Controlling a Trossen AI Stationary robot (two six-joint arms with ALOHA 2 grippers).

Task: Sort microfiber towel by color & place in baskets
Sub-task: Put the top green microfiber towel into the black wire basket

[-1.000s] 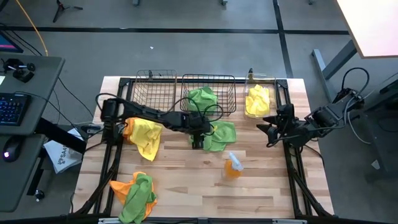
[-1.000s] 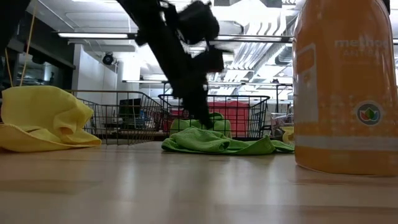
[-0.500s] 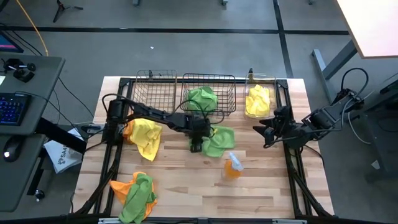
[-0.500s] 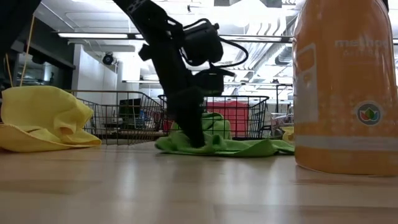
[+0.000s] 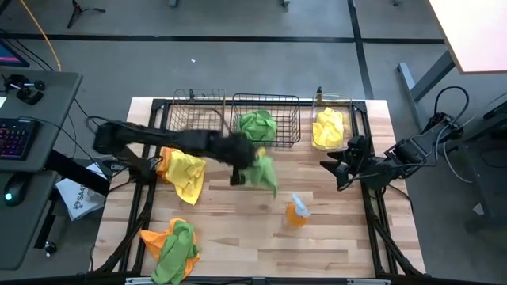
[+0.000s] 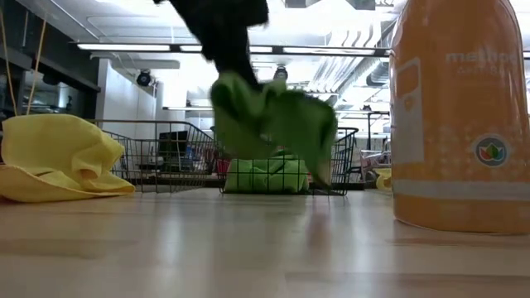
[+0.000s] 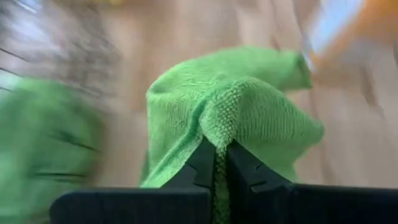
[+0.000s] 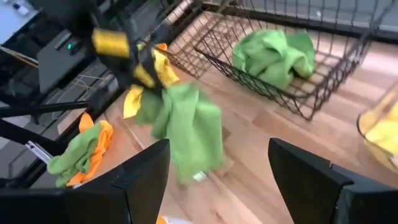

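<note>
My left gripper [image 5: 237, 176] is shut on a lime green microfiber towel [image 5: 262, 171], which hangs in the air in front of the middle wire basket [image 5: 266, 101]. That basket holds another green towel [image 5: 257, 125]. A yellow towel [image 5: 328, 127] lies in the clear bin at the back right. The left wire basket [image 5: 200, 111] shows nothing inside. A yellow towel [image 5: 184, 172] lies on the table at the left, over an orange one. An orange and a green towel [image 5: 170, 242] lie bunched near the front left. My right gripper [image 5: 329, 169] is open at the right, touching nothing. My left gripper pinches a raised fold of the green towel [image 7: 219, 127] between its two shut fingers [image 7: 202, 165]. The rest of the cloth [image 6: 277, 116] hangs bunched and slack below and beside the fingers. It is lifted clear of the table.
An orange spray bottle [image 5: 297, 210] stands on the table just right of and nearer than the hanging towel. A black frame runs along the table's sides. Bare wood lies in the front middle and right.
My left gripper has come down on the green towel lying in front of the middle basket, shut on it and risen. The towel, spread flat on the table before, now hangs gathered in a bunch clear of the wood. The gripper has shifted slightly toward the table's left.
</note>
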